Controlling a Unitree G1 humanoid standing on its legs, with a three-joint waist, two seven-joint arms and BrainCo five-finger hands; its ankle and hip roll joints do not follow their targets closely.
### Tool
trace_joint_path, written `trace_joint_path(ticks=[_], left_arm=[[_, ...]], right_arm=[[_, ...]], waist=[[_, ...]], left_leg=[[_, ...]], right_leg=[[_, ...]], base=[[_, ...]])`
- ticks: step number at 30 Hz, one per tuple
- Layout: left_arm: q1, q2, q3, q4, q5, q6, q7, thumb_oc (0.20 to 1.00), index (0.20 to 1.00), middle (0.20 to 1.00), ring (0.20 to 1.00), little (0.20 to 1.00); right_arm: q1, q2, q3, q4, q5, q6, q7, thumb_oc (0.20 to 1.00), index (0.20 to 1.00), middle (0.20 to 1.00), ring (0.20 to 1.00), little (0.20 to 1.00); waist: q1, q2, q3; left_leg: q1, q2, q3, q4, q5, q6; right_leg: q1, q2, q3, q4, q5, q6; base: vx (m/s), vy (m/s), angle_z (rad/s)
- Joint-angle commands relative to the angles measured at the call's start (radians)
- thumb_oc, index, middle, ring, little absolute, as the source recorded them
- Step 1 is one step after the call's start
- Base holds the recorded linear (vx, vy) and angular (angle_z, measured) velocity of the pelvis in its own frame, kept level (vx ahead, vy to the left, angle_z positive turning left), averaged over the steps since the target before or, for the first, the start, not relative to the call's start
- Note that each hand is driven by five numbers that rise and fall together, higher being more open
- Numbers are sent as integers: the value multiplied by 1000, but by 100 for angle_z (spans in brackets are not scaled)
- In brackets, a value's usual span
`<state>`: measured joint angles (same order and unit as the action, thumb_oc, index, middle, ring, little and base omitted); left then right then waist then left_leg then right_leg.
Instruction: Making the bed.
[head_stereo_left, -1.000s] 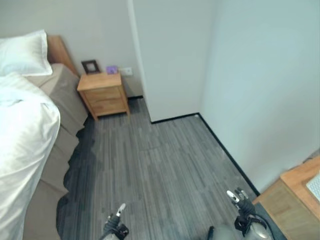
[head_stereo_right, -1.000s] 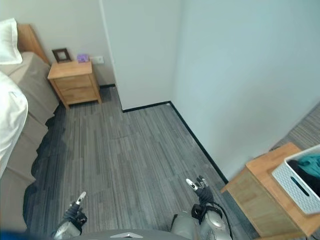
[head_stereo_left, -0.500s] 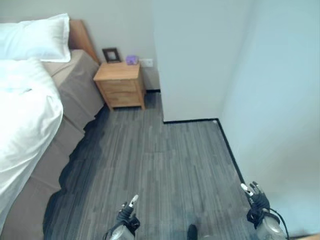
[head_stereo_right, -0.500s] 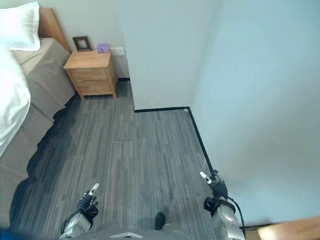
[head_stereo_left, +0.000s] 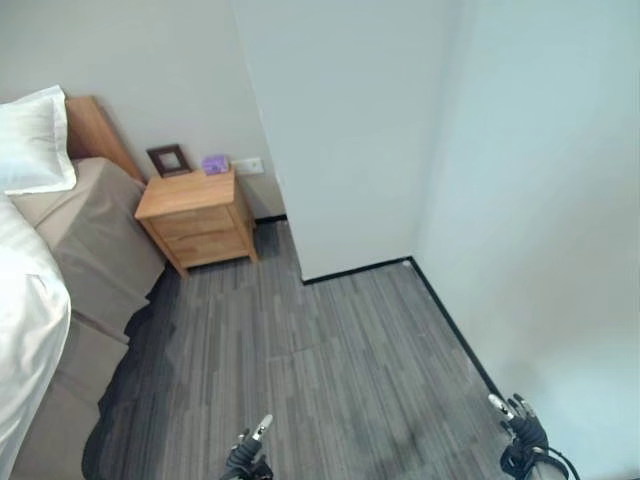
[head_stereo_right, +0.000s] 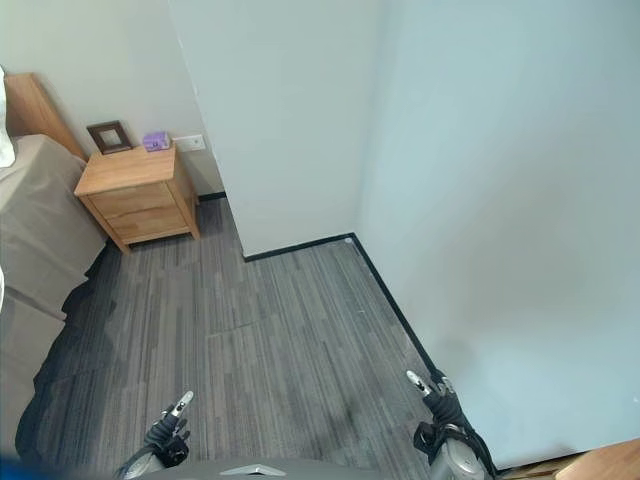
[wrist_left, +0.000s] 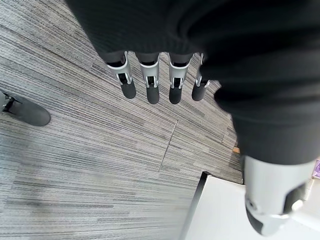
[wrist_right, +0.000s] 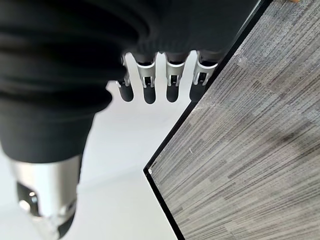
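The bed (head_stereo_left: 85, 215) with its beige sheet, white pillow (head_stereo_left: 30, 140) and bunched white duvet (head_stereo_left: 25, 330) lies beside the wooden nightstand (head_stereo_left: 195, 215), seemingly unmade. Left robot hand (wrist_left: 150, 82) and right robot hand (wrist_right: 160, 82) hang relaxed, empty, well apart from the nightstand.

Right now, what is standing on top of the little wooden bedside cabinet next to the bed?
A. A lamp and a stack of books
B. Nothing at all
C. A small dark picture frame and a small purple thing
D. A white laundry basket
C: on the wooden bedside cabinet, beside the bed, a small dark picture frame leans at the wall with a small purple thing next to it.
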<state>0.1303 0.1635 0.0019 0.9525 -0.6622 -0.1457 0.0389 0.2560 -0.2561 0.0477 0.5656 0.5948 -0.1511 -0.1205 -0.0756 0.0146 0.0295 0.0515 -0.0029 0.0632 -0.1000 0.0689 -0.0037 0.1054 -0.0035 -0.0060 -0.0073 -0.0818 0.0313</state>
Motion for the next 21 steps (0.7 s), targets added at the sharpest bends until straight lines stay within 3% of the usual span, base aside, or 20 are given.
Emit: trace_joint_path(ticks=[1,7,12,13,15,16,17,19,21], left_arm=[[-68,70,-36,-116,57,-27,-2,1000,1000,1000,1000,1000],[-71,54,-29,-139,10,-41,8,1000,1000,1000,1000,1000],[-70,51,-25,-183,-2,-45,14,1000,1000,1000,1000,1000],[-71,60,-32,-199,13,-42,16,1000,1000,1000,1000,1000],[-70,71,-39,-213,42,-37,23,1000,1000,1000,1000,1000],[-70,71,-39,-213,42,-37,23,1000,1000,1000,1000,1000],[-81,90,-48,-235,78,-34,25,1000,1000,1000,1000,1000],[-86,94,-53,-251,78,-37,22,1000,1000,1000,1000,1000],[-106,100,-54,-259,70,-41,18,1000,1000,1000,1000,1000]], right_arm=[[-85,4,-5,-59,76,-43,8,1000,1000,1000,1000,1000],[-92,-22,-7,-109,41,-44,23,1000,1000,1000,1000,1000],[-93,-29,-12,-105,17,-39,13,1000,1000,1000,1000,1000],[-98,-32,-19,-105,16,-39,13,1000,1000,1000,1000,1000],[-96,-31,-26,-107,-6,-39,11,1000,1000,1000,1000,1000],[-96,-31,-26,-107,-6,-39,11,1000,1000,1000,1000,1000],[-89,-29,-32,-106,-29,-41,5,1000,1000,1000,1000,1000],[-83,-28,-39,-107,-34,-38,6,1000,1000,1000,1000,1000],[-73,-24,-45,-106,-27,-38,12,1000,1000,1000,1000,1000]], waist=[[26,-47,37],[34,-60,21],[39,-59,34],[38,-48,58],[34,-37,84],[34,-37,83],[16,-2,121],[4,4,120],[-25,0,109]], left_leg=[[49,11,90,64,-119,-2],[64,16,70,43,-100,-14],[57,13,59,61,-113,-9],[51,8,52,70,-125,9],[65,-6,57,63,-137,34],[64,-6,57,63,-137,34],[124,5,49,46,-153,46],[147,11,47,43,-155,40],[206,15,34,27,-172,16]], right_leg=[[-86,-100,-9,37,92,123],[-56,-87,-38,-1,101,105],[-70,-100,-50,26,99,113],[-144,-112,-43,170,107,129],[-250,-126,-23,404,197,158],[-251,-126,-23,404,198,158],[-378,-143,-64,614,247,163],[-406,-161,-87,606,233,161],[-425,-174,-122,460,213,156]], base=[[-20,-21,-15],[-20,-61,1],[27,35,6],[-31,127,-8],[-5,157,-22],[208,211,-4],[195,143,9],[316,83,26],[537,-67,23]])
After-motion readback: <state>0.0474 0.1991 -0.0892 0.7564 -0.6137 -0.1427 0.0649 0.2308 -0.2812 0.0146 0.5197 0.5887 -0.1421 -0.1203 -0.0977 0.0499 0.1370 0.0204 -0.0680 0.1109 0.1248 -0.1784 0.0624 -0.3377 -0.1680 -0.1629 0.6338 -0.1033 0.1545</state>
